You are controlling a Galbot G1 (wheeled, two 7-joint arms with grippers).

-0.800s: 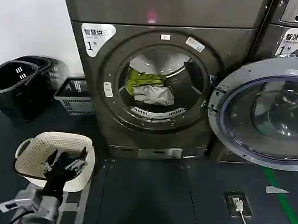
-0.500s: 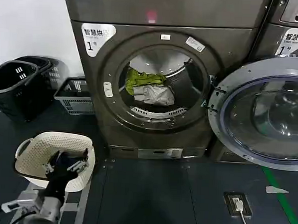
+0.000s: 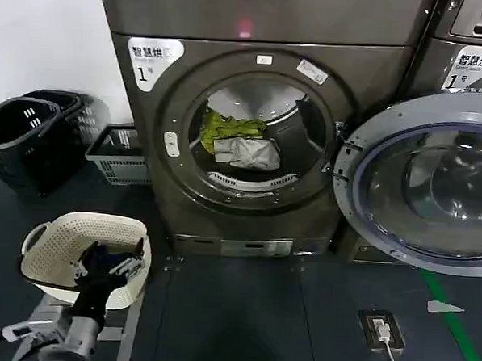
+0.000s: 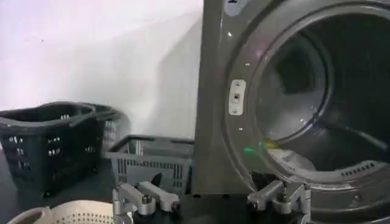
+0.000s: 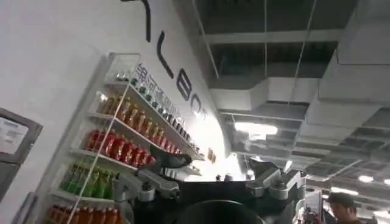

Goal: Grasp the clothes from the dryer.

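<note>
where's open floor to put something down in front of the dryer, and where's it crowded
Free: the dark floor before the dryer, between the white basket and the floor socket. Crowded: the left wall, with black baskets and a grey crate; the right, under the open door. The left gripper hangs open by the white basket.

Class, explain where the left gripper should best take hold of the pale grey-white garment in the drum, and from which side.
Probably its crumpled top fold: the pale grey-white garment lies nearest the dryer porthole, in front of the yellow-green garment. The open left gripper should come straight in from the front.
</note>
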